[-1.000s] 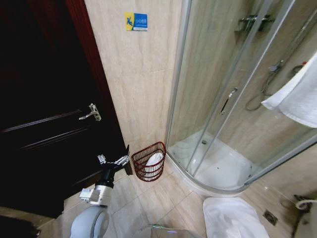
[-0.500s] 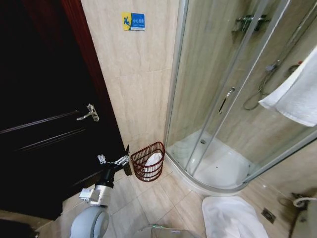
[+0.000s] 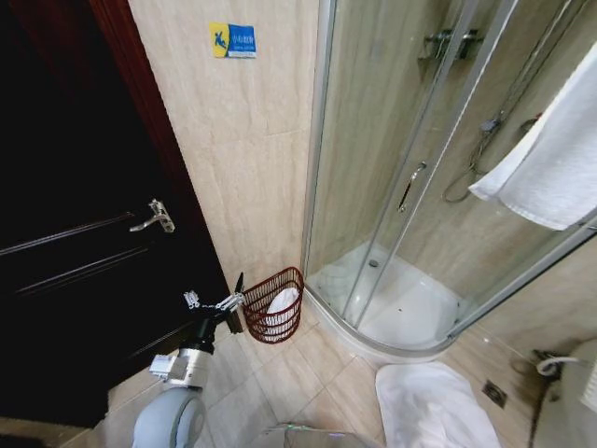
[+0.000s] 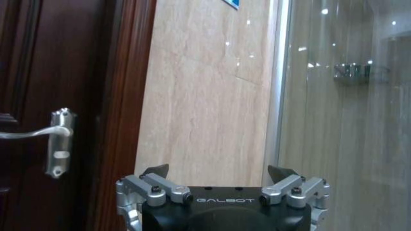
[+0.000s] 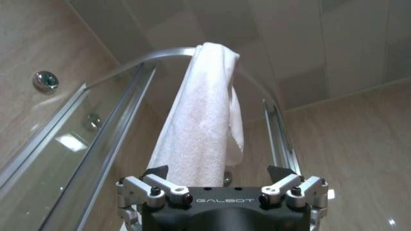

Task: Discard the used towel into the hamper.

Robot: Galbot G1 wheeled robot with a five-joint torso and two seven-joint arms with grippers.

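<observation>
The hamper (image 3: 273, 305), a small reddish-brown open-weave basket, stands on the floor against the tiled wall, between the door and the shower. A white cloth (image 3: 281, 301) lies inside it. A white towel (image 3: 546, 168) hangs over the top rail of the shower enclosure at the right. In the right wrist view the same towel (image 5: 199, 120) is draped just beyond my right gripper (image 5: 218, 172), which is open and apart from it. My left gripper (image 3: 216, 299) hangs low just left of the hamper, open and empty; in its wrist view the left gripper (image 4: 218, 172) faces the wall.
A dark wooden door (image 3: 75, 233) with a metal handle (image 3: 152, 218) fills the left side. The curved glass shower enclosure (image 3: 401, 187) takes up the right. A white bath mat (image 3: 429, 406) lies on the floor tiles in front of it.
The whole picture has slid left, so the camera has turned right and the hanging towel looks larger. The left arm keeps its pose.
</observation>
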